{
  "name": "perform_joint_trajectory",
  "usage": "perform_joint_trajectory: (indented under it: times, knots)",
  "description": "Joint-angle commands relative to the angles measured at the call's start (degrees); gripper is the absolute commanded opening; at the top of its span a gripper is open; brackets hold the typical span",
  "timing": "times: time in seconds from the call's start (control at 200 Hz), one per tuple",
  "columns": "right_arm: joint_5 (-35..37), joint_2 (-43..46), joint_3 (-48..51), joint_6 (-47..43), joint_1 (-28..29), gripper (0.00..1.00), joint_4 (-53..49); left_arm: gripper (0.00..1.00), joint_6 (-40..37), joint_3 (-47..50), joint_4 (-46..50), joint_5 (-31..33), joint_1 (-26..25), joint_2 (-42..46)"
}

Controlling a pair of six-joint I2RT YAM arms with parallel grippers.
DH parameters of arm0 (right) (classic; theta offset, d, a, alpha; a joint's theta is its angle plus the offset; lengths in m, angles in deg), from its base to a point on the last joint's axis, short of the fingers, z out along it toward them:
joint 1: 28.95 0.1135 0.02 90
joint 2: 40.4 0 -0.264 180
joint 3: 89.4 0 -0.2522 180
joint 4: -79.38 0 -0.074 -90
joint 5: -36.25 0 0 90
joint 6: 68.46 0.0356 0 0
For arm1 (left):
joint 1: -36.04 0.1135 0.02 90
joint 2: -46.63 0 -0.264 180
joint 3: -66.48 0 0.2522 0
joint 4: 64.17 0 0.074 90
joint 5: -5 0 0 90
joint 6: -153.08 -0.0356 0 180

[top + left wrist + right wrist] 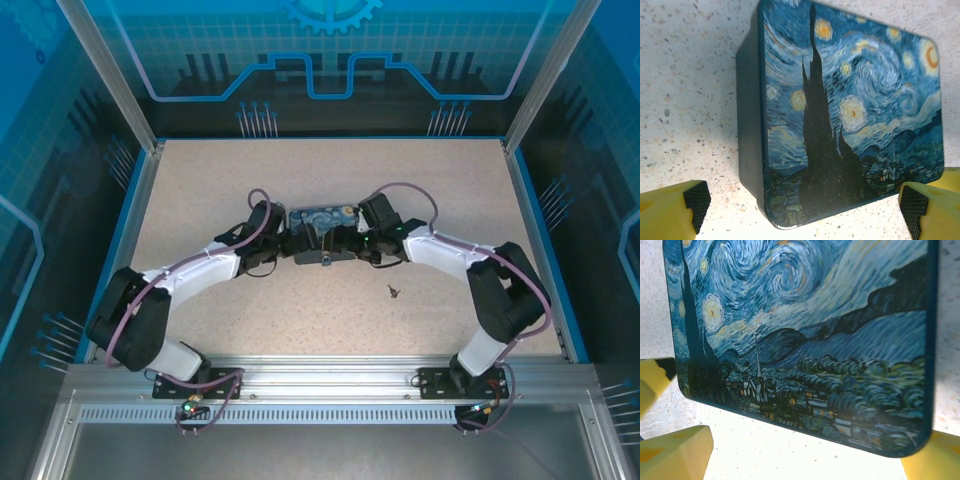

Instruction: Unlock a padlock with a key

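The left gripper (805, 209) is standing wide open, its pads (696, 199) flanking the near end of the painted tin (850, 115). If it closes off-centre, the tin is likely to skid or twist on the table (685, 75). The right gripper (800, 455) is gaping just as wide over the opposite end, and with both crowding one box they risk clashing. The key (394, 291) is lying on bare table, apart from the tin, where the right arm could sweep it away. The padlock I can make out at the front of the tin.

The tin (322, 220) blocks mid-table; bare tabletop (250, 180) surrounds the key (394, 291).
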Motion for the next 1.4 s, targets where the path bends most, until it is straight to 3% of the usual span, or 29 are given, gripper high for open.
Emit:
perform_joint_trajectory:
  times: [0.0,0.28,0.48,0.78,1.03,1.245,1.391]
  knots:
    - [-1.9,-2.6,-3.7,1.1,1.0,0.94,1.3,0.99,0.2,-3.4,-2.6,-1.7,-0.2,-2.4]
    - [-2.4,-2.9,-5.6,0.3,1.2,0.93,-0.2,0.99,-1.6,-7.3,-2.9,-1.2,0.9,-5.4]
    - [0.1,6.2,0.0,0.1,1.2,0.93,-2.6,0.99,-2.6,-7.5,-1.6,-1.2,1.9,-2.5]
    - [10.1,22.3,9.8,-0.9,0.0,0.93,-15.2,0.99,-0.3,-3.4,2.8,-2.9,1.2,6.4]
    - [13.1,30.1,16.3,0.3,-3.7,0.92,-20.8,0.99,0.4,1.2,8.5,2.1,0.6,15.4]
    - [13.1,30.2,19.7,1.5,-7.6,0.88,-22.4,0.99,-1.1,-0.1,15.7,12.4,1.1,21.7]
    - [11.8,28.0,21.3,2.0,-8.3,0.81,-20.4,0.99,-2.2,-2.7,19.1,15.2,3.7,23.1]
